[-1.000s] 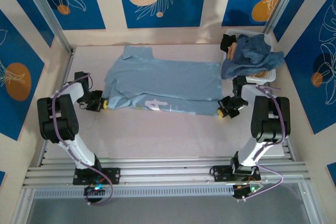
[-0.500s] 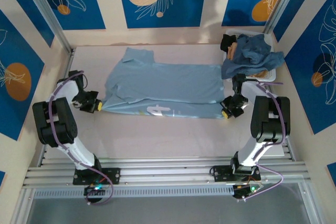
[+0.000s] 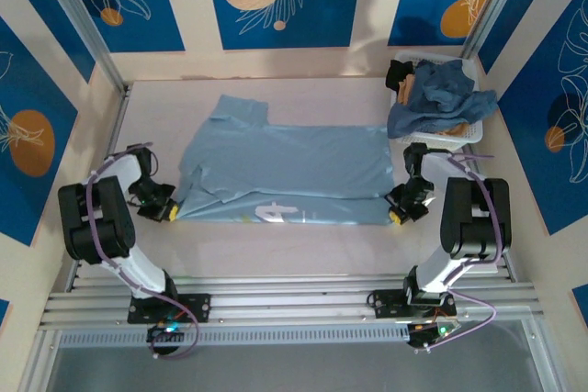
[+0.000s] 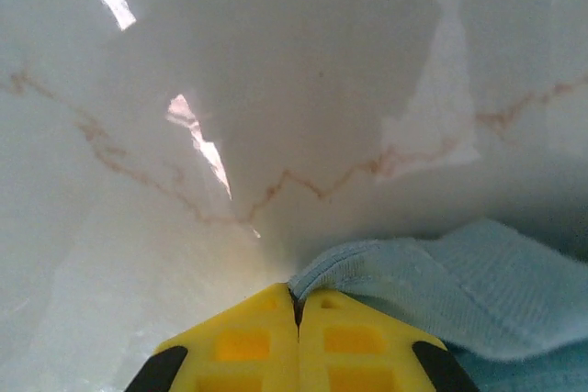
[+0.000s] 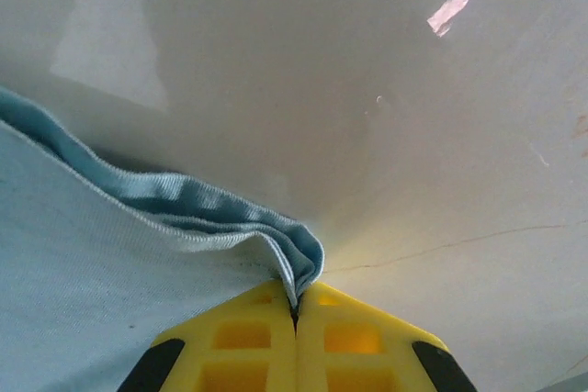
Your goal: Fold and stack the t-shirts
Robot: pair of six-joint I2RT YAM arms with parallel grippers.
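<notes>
- Folding the first shirt looks to be the step in hand. In the overhead view the pale sky-blue t-shirt [image 3: 285, 167], soft cloth with white lettering, lies spread across the middle of the pale marbled table [image 3: 294, 250], a doubled band along its near side.
- The left gripper [image 3: 165, 211] sits low at the shirt's near left corner and the right gripper [image 3: 397, 213] at its near right corner. The darker dusty-blue t-shirt [image 3: 441, 98] lies heaped in the white slatted plastic basket [image 3: 470, 135] at the table's far right corner.
- In the left wrist view the left gripper [image 4: 296, 305] has its yellow fingers pressed together, the shirt's [image 4: 478, 282] hemmed edge nipped at their tips.
- In the right wrist view the right gripper [image 5: 296, 305] is likewise clamped, with several layers of the shirt [image 5: 110, 263] pinched between the tips.
- The next move likely calls for the right gripper opening to let go of its corner, before the left grip lets go.
</notes>
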